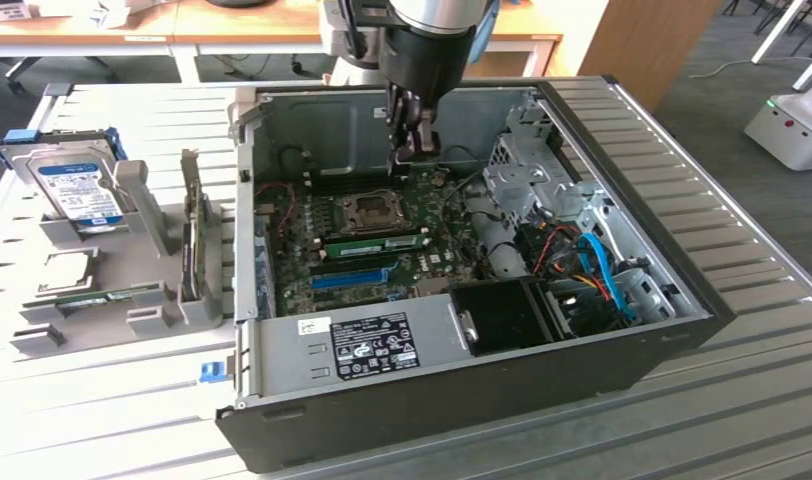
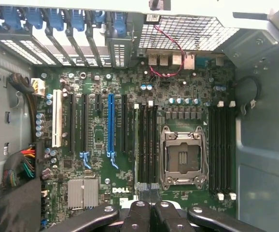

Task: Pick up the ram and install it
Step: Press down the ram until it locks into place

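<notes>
A long green ram stick (image 1: pixel 379 243) stands on edge on the motherboard, between the CPU socket (image 1: pixel 375 208) and the blue slot (image 1: pixel 353 277). My gripper (image 1: pixel 416 150) hangs above the board's far side near the case's back wall, shut, with nothing between its fingers. In the wrist view the black fingers (image 2: pixel 138 215) close together over the black memory slots (image 2: pixel 146 145) beside the CPU socket (image 2: pixel 182 157). A second green stick (image 1: pixel 97 297) stands on edge in the grey rack at the exterior view's left.
The open black computer case (image 1: pixel 673 340) sits on a slatted metal table (image 1: pixel 99 400). The grey rack (image 1: pixel 153 320) holds a blue-labelled hard drive (image 1: pixel 79 190). Cables and a drive cage (image 1: pixel 540 170) crowd the case's right side. More memory slots (image 2: pixel 221 150) lie beyond the socket.
</notes>
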`<state>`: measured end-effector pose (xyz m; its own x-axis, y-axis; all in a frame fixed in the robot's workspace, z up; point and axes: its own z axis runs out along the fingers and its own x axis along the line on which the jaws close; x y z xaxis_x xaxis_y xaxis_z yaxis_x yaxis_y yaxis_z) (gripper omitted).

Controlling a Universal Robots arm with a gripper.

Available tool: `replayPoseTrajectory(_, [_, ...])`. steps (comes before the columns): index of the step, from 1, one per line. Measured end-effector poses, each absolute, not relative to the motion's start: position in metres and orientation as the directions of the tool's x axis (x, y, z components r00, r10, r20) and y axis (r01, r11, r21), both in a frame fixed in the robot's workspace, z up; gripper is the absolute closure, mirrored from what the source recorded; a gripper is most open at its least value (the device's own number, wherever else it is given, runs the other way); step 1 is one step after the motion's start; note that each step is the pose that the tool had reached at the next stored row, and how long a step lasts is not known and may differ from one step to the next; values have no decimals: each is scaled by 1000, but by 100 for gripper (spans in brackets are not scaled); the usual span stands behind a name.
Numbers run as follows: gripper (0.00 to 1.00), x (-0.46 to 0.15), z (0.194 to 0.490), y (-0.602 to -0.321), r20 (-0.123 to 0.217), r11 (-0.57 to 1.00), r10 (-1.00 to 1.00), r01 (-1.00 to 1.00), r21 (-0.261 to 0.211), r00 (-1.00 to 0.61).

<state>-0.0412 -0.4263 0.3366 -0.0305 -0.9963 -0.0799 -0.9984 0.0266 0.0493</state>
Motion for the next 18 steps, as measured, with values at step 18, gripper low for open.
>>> replayPoseTrajectory(18, [89,-41,336,-426,-80,319,-943,-947,49,-322])
